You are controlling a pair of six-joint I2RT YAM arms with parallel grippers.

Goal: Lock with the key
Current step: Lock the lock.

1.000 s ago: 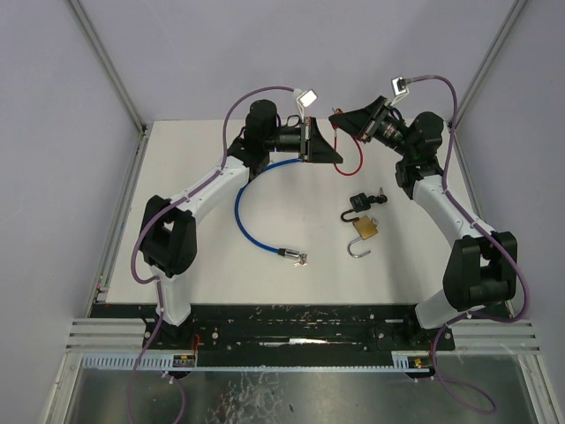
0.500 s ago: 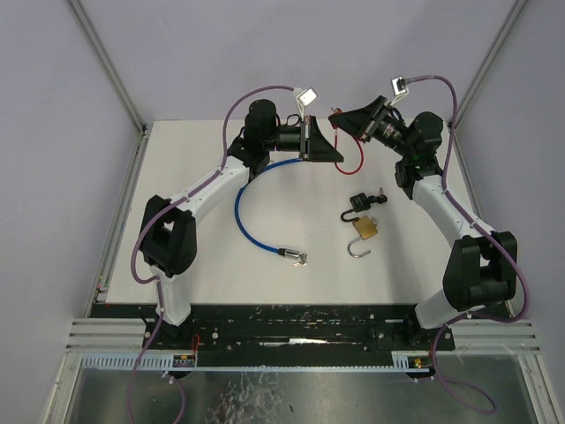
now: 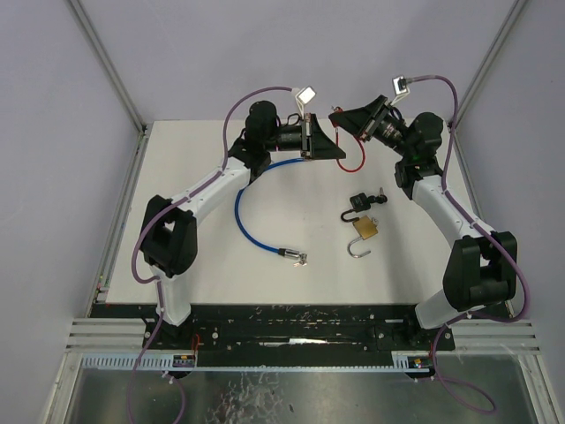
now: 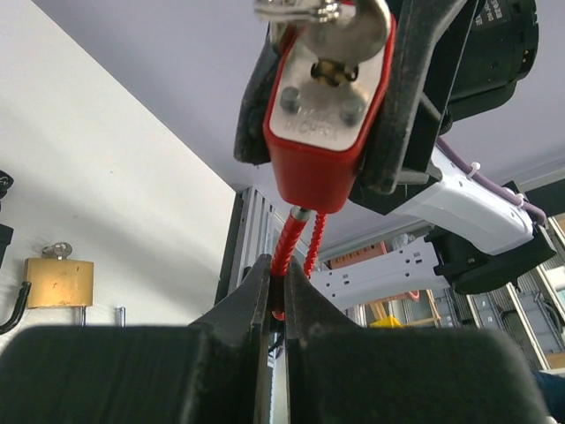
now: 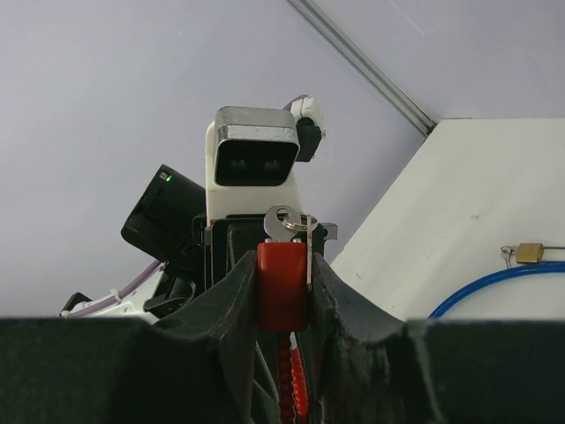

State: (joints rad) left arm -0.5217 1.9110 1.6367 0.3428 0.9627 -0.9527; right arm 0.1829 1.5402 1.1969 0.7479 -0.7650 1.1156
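Observation:
A red padlock (image 5: 282, 283) with a red cable shackle (image 4: 296, 238) hangs in the air over the far middle of the table. My right gripper (image 5: 282, 261) is shut on its body, seen from above at the right gripper (image 3: 347, 119). A silver key (image 5: 287, 223) on a ring sits in the keyhole on the lock's end face (image 4: 327, 97). My left gripper (image 4: 275, 276) is shut on the red cable just below the lock. From above the left gripper (image 3: 335, 150) points right, and the cable's loop (image 3: 356, 164) droops beneath.
On the table lie a blue cable lock (image 3: 250, 221) with its metal end (image 3: 296, 257), a black padlock (image 3: 362, 201) and a brass padlock (image 3: 366, 228) with its shackle swung open. The brass padlock (image 4: 57, 281) also shows in the left wrist view.
The left gripper has edged slightly up and to the right with the cable. The right arm and the things on the table have not moved.

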